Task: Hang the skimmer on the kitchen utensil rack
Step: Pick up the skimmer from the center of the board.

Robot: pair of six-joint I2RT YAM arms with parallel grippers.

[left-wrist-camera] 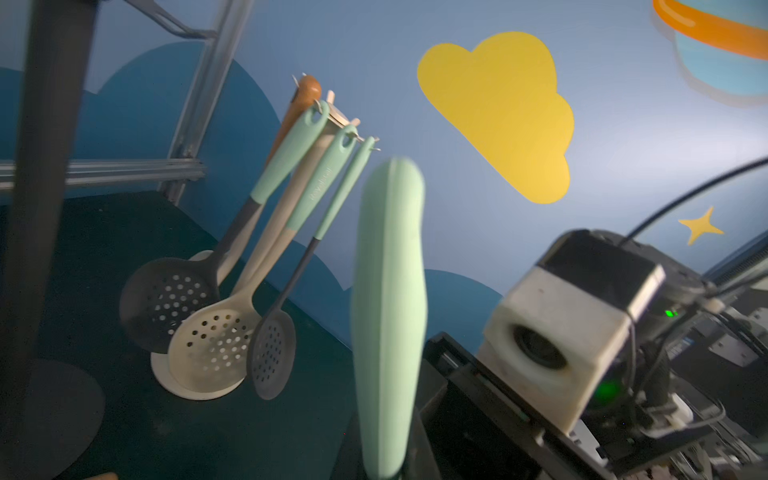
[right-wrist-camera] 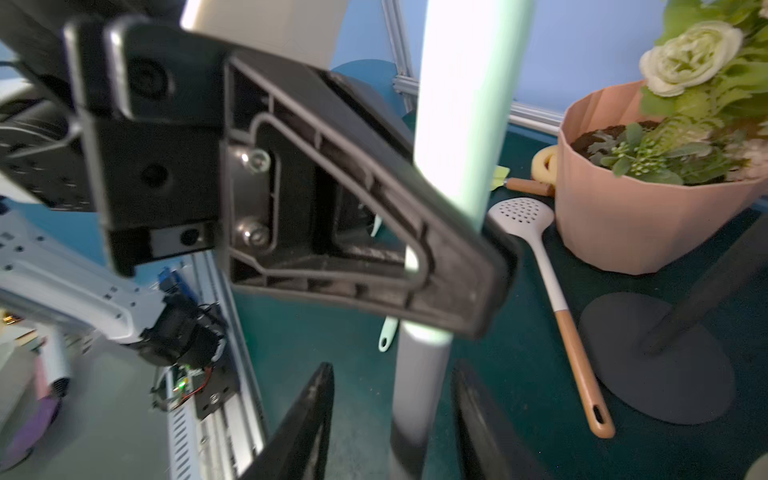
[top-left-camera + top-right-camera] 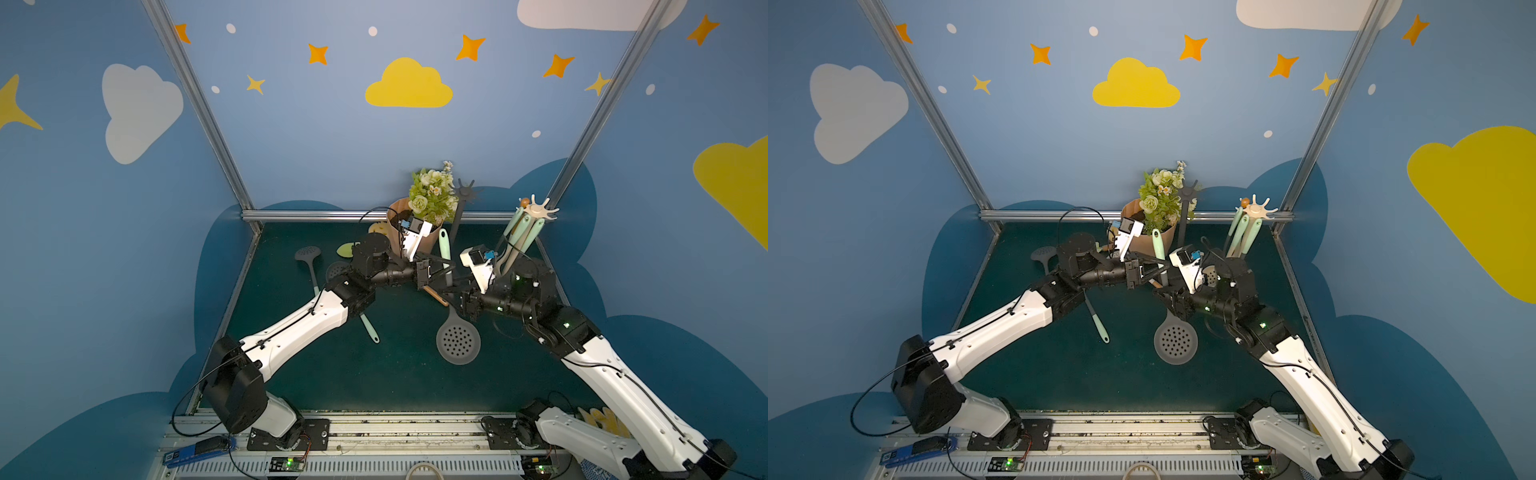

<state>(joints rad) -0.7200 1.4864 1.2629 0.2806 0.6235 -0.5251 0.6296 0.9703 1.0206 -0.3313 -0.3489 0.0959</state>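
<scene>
Over the worktop (image 3: 353, 374), the skimmer (image 3: 458, 343) shows its grey head nearest, mint handle toward 12 o'clock. The right fingers (image 2: 309, 419) stand apart either side of its shaft, not touching; the left fingers (image 2: 457, 282) clamp the handle. At 2 o'clock stands the laden rack (image 3: 537, 211).

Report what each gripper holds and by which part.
Left gripper is shut on the skimmer, at the lower end of its mint handle. Right gripper is open around the grey shaft, holding nothing.
</scene>
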